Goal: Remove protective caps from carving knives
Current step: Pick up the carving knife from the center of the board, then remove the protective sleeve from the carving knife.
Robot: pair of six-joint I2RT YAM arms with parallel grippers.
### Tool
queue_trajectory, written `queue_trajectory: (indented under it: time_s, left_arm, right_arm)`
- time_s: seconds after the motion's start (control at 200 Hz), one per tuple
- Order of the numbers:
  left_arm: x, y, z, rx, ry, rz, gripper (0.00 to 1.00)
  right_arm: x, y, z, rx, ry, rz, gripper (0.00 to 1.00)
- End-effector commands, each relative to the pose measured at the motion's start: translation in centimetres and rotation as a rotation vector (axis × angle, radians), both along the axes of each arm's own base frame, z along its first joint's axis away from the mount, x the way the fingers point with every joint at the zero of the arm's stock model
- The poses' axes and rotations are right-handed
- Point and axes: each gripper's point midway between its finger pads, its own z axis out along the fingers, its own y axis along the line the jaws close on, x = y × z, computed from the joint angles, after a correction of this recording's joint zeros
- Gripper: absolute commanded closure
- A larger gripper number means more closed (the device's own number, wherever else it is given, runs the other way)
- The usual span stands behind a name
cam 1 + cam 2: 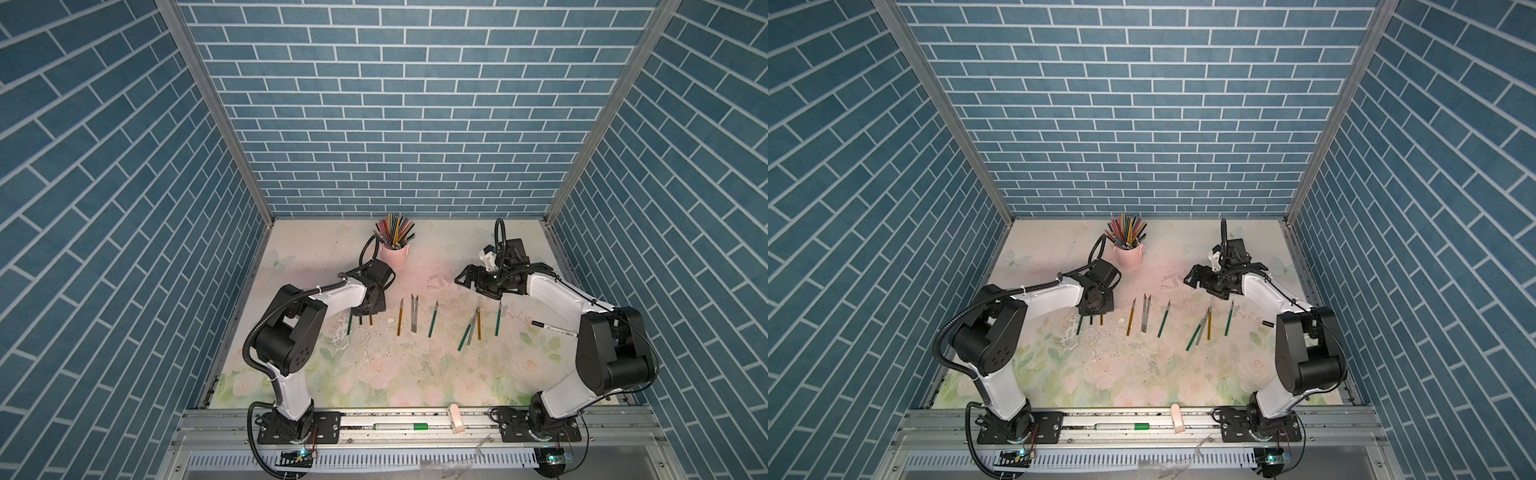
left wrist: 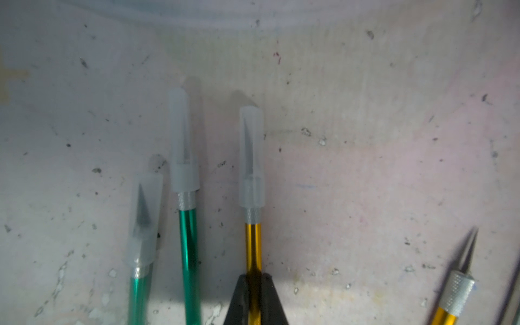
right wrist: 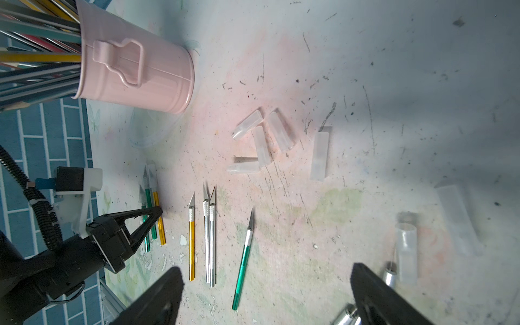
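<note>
front rail: one pen [image 1: 401, 426] | tabletop [image 1: 374, 374]: left fingers [image 2: 240, 298] clamped on gold knife [image 2: 253, 247], cap [image 2: 251, 157] on; two capped green knives [image 2: 189, 242] beside | eight bare knives [image 1: 433, 319] in row | right fingers [image 3: 157, 295] apart, empty | five loose caps [image 3: 261, 146] bunched | far: one pink cup [image 1: 394, 254] with pencils

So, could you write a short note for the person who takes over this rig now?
Left gripper: shut on the gold-handled metal knife, translucent plastic cap still on.
Right gripper: open, empty, over the table.
Done: loose translucent caps lie near the pink metal cup; bare-bladed knives lie in the row.
Left: three caps, on the gold knife and the two green-handled knives beside it.
</note>
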Motion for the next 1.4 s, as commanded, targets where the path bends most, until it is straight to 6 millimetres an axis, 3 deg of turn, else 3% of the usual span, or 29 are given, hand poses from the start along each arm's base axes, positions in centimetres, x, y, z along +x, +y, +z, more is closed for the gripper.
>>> queue_trajectory:
  time_s: [0.0,0.14,0.34,0.6,0.825,0.97,1.395]
  left_arm:
    - [-4.0,0.8,-3.1,0.013,0.17,0.001,1.0]
    - [-3.8,-0.6,-0.5,-0.049,0.125,-0.021,1.0]
    - [-3.1,-4.1,3.7,-0.207,0.037,-0.109,1.0]
    - [-2.5,-10.9,7.2,-0.463,-0.027,-0.282,1.0]
    - [-2.4,-15.5,8.7,-0.554,-0.055,-0.375,1.0]
    - [-2.4,-17.3,8.8,-0.581,-0.049,-0.395,1.0]
    - [-2.4,-18.6,9.1,-0.596,-0.056,-0.408,1.0]
  right_arm:
    - [0.0,0.0,0.3,0.006,-0.003,0.009,0.06]
    - [0.0,0.0,0.4,0.01,-0.007,0.002,0.06]
    - [0.2,0.4,0.7,0.044,-0.016,0.001,0.08]
    - [0.3,1.8,2.5,0.142,-0.05,0.014,0.14]
    - [-0.2,3.3,3.5,0.194,-0.055,0.023,0.17]
    - [-0.8,5.0,3.6,0.215,-0.049,0.053,0.2]
    - [-1.0,8.4,2.3,0.274,0.005,0.094,0.26]
